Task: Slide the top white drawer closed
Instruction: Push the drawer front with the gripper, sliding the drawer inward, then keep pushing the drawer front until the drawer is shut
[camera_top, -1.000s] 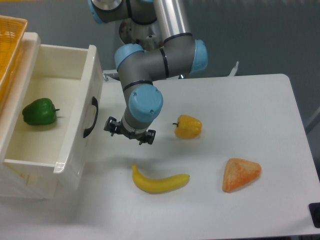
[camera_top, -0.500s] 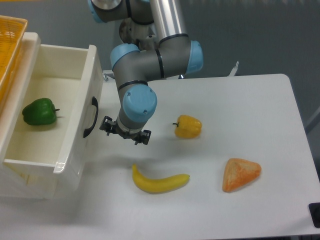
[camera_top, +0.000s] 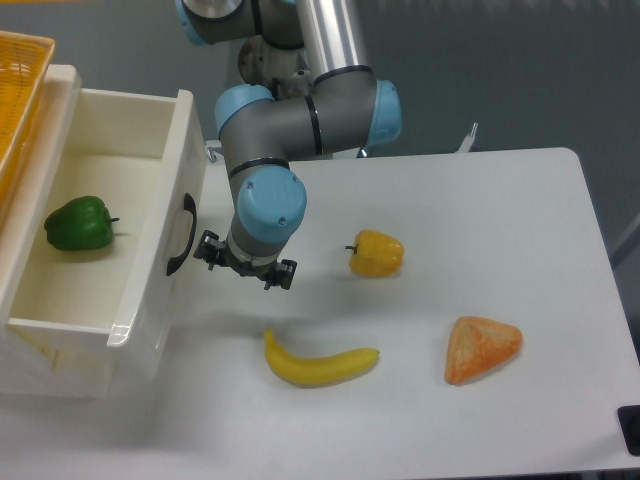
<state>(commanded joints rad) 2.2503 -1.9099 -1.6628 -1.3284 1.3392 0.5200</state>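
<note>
— Since a second ago the gripper has crept toward nine o'clock, closing on the drawer front; banana, peppers and the orange wedge sit where they sat.

— So where does the top white drawer lie from it now?

— Directly at nine o'clock, just beside it. The near fingertip sits close to the curved black handle, though I can't tell whether it touches yet. The front panel runs from twelve to six o'clock in the picture, so the gripper faces its broad side.

— And the fingers?

— Spread apart, holding nothing. They look parted wide, and they are small in the view.

— Only one arm, so no choice there. Where must the drawer go?

— I judge a straight push toward nine o'clock, square to the panel, would send the box back into the cabinet. A push off-centre might skew it on its runners.

— How does the drawer look?

— Deep, glossy, cream-white, pulled well out at the left of the white table. A green bell pepper lies inside on its floor. A yellow woven basket sits above it at the upper left.

— And on the table?

— A banana at the gripper's five o'clock, a yellow bell pepper at three o'clock, an orange wedge farther off.
</note>
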